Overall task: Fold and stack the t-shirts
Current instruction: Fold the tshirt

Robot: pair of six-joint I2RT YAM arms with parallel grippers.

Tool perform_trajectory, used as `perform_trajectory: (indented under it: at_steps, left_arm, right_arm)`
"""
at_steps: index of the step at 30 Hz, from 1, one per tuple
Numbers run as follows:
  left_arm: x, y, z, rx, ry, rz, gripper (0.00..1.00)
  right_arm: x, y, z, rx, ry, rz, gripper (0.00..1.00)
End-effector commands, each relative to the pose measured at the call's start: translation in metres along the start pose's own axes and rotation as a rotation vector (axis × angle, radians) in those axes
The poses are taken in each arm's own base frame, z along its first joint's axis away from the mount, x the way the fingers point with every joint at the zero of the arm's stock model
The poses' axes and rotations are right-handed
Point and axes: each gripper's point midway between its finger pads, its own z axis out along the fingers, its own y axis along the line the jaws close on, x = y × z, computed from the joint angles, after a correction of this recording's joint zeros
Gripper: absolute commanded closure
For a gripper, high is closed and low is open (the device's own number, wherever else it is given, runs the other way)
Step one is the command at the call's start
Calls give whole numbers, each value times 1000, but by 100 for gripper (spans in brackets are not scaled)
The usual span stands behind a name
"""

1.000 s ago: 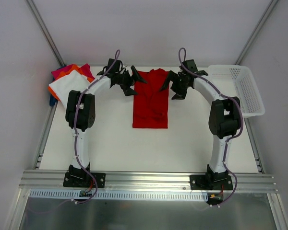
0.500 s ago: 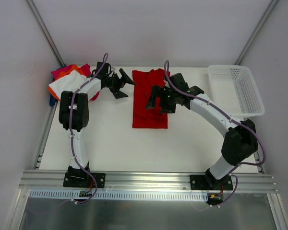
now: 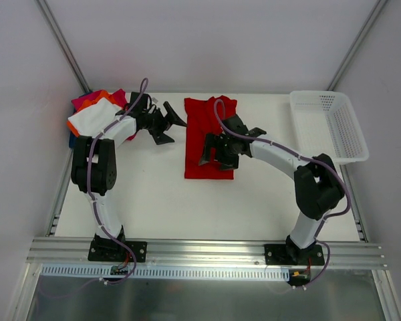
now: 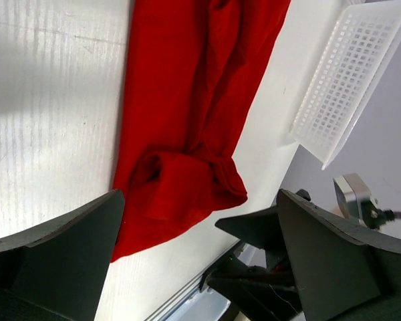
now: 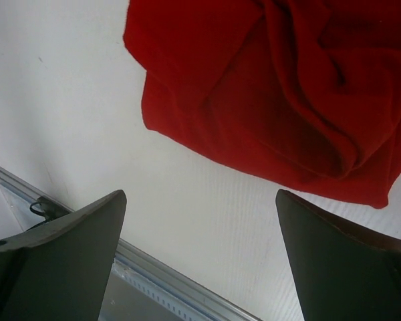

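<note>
A soft, creased red t-shirt [image 3: 205, 120] is lying as a long rectangle at centre frame. The left gripper [image 3: 170, 130] and the right gripper [image 3: 210, 151] are hovering with their jaws apart, holding nothing.

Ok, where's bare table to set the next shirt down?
Widest: the near table strip between the red shirt and the arm bases. Also between the shirt and the basket, though the right arm crosses over it. Crowded: far left corner, where the stack and left hand sit.
</note>
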Motion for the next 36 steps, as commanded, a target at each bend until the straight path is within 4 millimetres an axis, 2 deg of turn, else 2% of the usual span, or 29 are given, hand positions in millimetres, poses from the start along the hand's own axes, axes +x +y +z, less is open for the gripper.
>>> perform_trajectory:
  at_steps: [1, 6, 14, 22, 25, 26, 27, 29, 30, 31, 34, 36]
  left_arm:
    - [1, -12, -17, 13, -47, 63, 1]
    - [4, -5, -16, -4, -48, 60, 1]
    - [5, 4, -13, -22, -45, 58, 1]
    - [5, 11, -7, -34, -36, 54, 1]
    - [5, 16, -3, -43, -30, 50, 1]
    - [5, 16, -2, -43, -30, 50, 1]
    - [5, 17, -2, -43, -27, 49, 1]
    - [5, 18, 0, -44, -24, 49, 1]
    - [4, 18, 0, -43, -23, 49, 1]
    - [4, 18, 1, -44, -22, 48, 1]
    - [5, 19, 1, -43, -17, 48, 1]
    - [7, 18, 0, -40, -14, 49, 1]
  right_arm:
    - [-21, 6, 5, -10, -43, -10, 1]
    - [-28, -1, 25, 13, -25, -11, 0]
    - [-38, -5, 32, 0, -24, 2, 1]
    - [-76, -8, 30, -19, -75, 26, 1]
    - [-104, -12, 32, -14, -122, 38, 1]
    - [-120, -7, 30, -28, -153, 34, 1]
    - [-129, -19, 40, -11, -150, 57, 1]
    - [-149, -26, 47, -6, -183, 66, 1]
    - [-169, -38, 54, 0, -207, 89, 1]
    - [-180, -44, 57, -1, -227, 103, 1]
    - [-226, -56, 60, -57, -324, 157, 1]
    - [-242, -65, 54, -73, -353, 193, 1]
